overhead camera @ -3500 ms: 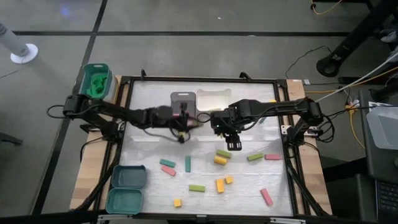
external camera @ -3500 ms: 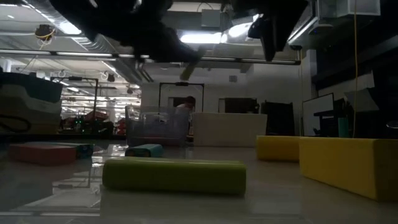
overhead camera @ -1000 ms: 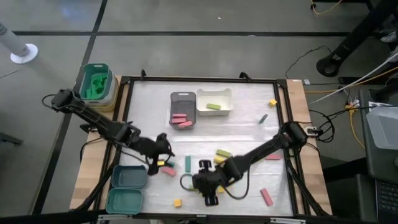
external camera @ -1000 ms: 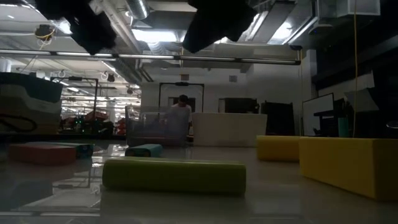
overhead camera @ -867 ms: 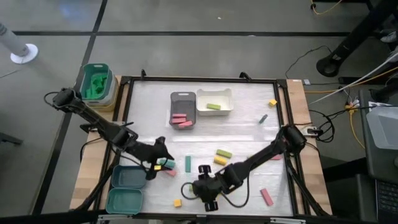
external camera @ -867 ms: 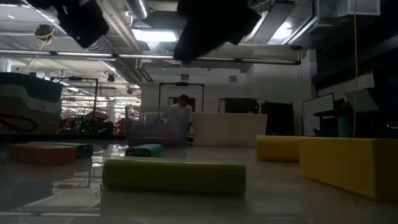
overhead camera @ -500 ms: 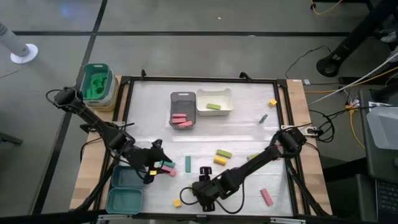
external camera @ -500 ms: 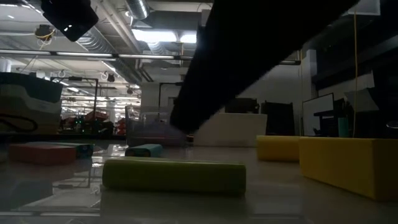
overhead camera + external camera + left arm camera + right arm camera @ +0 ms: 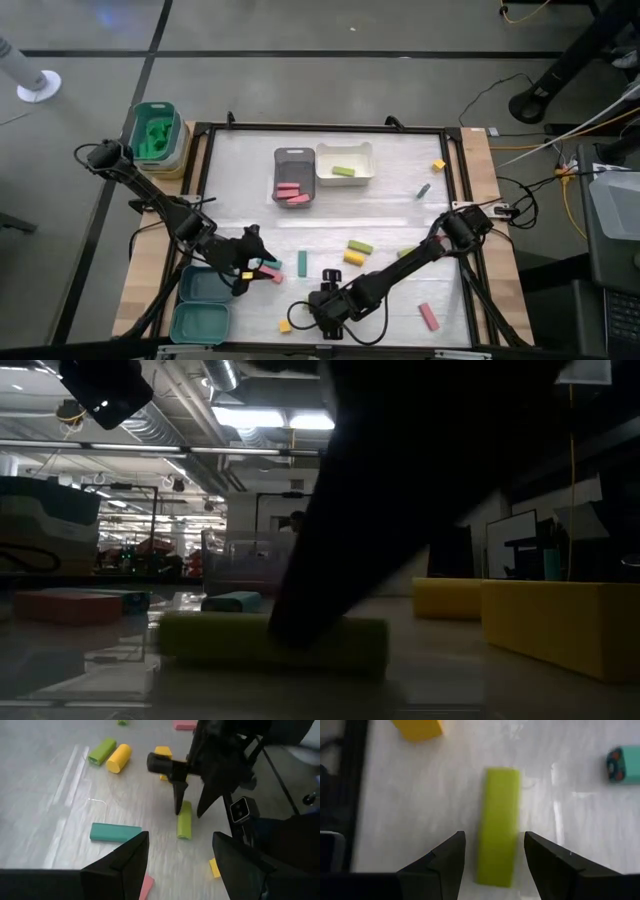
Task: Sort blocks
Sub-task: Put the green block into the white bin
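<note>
A light green bar block (image 9: 499,825) lies flat on the table near its front edge. My right gripper (image 9: 494,840) stands open over the block's near end, one finger on each side, with a small gap to the block on both sides. The left wrist view shows the same green block (image 9: 184,820) below those fingers. My left gripper (image 9: 180,845) is open with nothing between its fingers. It hovers at the table's near left (image 9: 248,262), just left of a teal block (image 9: 268,263) and a pink block (image 9: 272,275).
A grey tray (image 9: 292,160) holds pink blocks and a white tray (image 9: 345,152) holds a green one, both at the back. Two teal trays (image 9: 208,284) sit at the near left corner. Loose yellow (image 9: 285,325), pink (image 9: 428,316) and teal (image 9: 301,263) blocks lie around.
My right gripper has gone down and a little toward the table's left and near edge, and its open fingers now straddle the green block. My left gripper has swung toward the near left, beside the teal and pink blocks. A green block has moved into the white tray.
</note>
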You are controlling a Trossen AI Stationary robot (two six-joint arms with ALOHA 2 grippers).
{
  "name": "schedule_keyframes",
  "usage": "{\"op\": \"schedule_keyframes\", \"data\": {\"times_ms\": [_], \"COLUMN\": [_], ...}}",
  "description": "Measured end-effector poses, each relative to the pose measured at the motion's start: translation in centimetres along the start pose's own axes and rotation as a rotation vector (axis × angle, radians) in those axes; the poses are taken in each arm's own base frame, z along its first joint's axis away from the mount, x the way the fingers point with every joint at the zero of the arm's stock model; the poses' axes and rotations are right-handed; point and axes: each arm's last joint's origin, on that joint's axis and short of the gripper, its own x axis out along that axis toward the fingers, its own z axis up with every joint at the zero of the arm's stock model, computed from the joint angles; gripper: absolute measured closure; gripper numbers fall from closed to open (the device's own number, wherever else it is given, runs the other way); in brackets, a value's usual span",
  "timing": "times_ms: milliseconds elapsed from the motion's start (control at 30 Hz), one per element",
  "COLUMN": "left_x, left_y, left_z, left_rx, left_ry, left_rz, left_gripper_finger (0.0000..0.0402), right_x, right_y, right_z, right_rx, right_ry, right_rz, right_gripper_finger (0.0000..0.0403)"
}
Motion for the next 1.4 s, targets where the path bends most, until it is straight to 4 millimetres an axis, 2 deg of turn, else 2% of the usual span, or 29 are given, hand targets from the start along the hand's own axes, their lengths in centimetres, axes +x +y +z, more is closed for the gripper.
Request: {"op": "schedule_keyframes", "data": {"times_ms": [167,267,500,733,900,1067,1400], "left_x": [0.0,0.0,0.0,0.0,0.0,0.0,0.0], "left_y": [-0.1,-0.1,0.0,0.1,0.2,0.2,0.5], "left_z": [0.2,0.2,0.2,0.3,0.2,0.2,-0.3], "left_rx": [-0.007,-0.008,-0.01,0.001,0.005,0.006,0.032], "left_ry": [-0.019,-0.023,-0.035,-0.059,-0.052,-0.051,0.001], "left_rz": [-0.006,0.002,0.019,0.063,0.068,0.068,0.102], "left_gripper_finger": [0.0194,0.0194,0.0194,0.0194,0.0194,0.0194,0.0194], "right_x": [0.7,0.8,1.1,0.5,-2.6,-6.5,-13.5], "right_y": [-0.1,-0.2,-1.1,-3.7,-6.6,-10.5,-20.6], "right_z": [-0.2,-0.1,0.3,1.8,3.8,5.0,5.4], "right_rx": [0.013,0.017,0.039,0.069,0.064,0.046,0.088], "right_ry": [-0.01,-0.017,-0.013,-0.017,-0.018,0.039,0.17], "right_rz": [-0.03,-0.04,-0.042,-0.064,-0.09,-0.15,-0.402], "right_gripper_finger": [0.0201,0.0215,0.0302,0.0304,0.0286,0.0295,0.0286]}}
